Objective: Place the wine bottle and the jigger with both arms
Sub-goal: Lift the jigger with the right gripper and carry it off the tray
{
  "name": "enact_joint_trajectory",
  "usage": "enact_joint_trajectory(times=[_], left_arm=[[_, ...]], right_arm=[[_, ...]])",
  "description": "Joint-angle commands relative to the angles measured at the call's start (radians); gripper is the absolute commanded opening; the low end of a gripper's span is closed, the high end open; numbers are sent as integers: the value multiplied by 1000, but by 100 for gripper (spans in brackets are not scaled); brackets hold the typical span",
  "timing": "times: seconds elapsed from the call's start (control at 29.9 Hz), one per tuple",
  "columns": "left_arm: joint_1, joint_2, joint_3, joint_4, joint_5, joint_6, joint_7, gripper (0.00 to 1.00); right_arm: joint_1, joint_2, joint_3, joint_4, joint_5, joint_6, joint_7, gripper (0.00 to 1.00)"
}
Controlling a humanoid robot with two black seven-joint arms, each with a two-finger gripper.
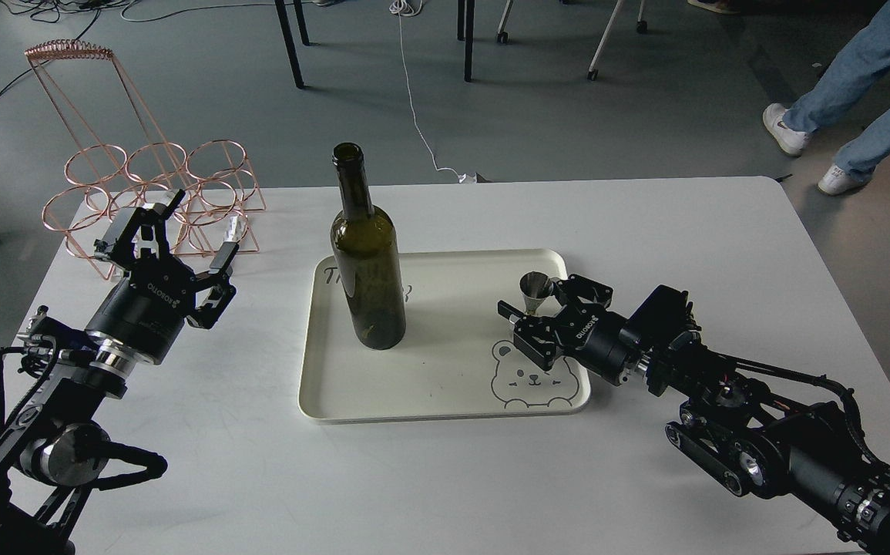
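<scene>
The dark green wine bottle (367, 277) stands upright on the left part of a cream tray (445, 410). The silver jigger (535, 290) stands upright on the tray's right part, above a bear drawing. My right gripper (543, 303) is open, low over the tray, with one finger on each side of the jigger; its lower half is hidden behind the gripper. I cannot tell whether the fingers touch it. My left gripper (199, 230) is open and empty, over the table well left of the bottle.
A copper wire rack (153, 193) stands at the table's back left corner, just behind my left gripper. The white table (683, 231) ends close behind it. A person's legs (853, 100) and chair legs (290, 46) are on the floor beyond.
</scene>
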Motion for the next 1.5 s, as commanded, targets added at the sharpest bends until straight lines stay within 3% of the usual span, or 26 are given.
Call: enact_joint_trajectory(times=[0.0, 0.1, 0.6, 0.9, 1.2, 1.47], left_arm=[[-2, 1, 0, 0, 0, -1, 0, 98], [-2, 1, 0, 0, 0, -1, 0, 98], [-2, 1, 0, 0, 0, -1, 0, 98], [-5, 3, 0, 0, 0, -2, 0, 98], [-5, 3, -2, 0, 0, -2, 0, 98], [-5, 3, 0, 0, 0, -2, 0, 98]], right_arm=[[1, 2, -13, -1, 0, 0, 0, 57], [1, 2, -13, -3, 0, 0, 0, 47], [3, -4, -7, -4, 0, 0, 0, 22], [20, -24, 28, 23, 0, 0, 0, 22], [44, -142, 183, 27, 17, 0, 0, 22], [-20, -275, 198, 8, 184, 0, 0, 23]])
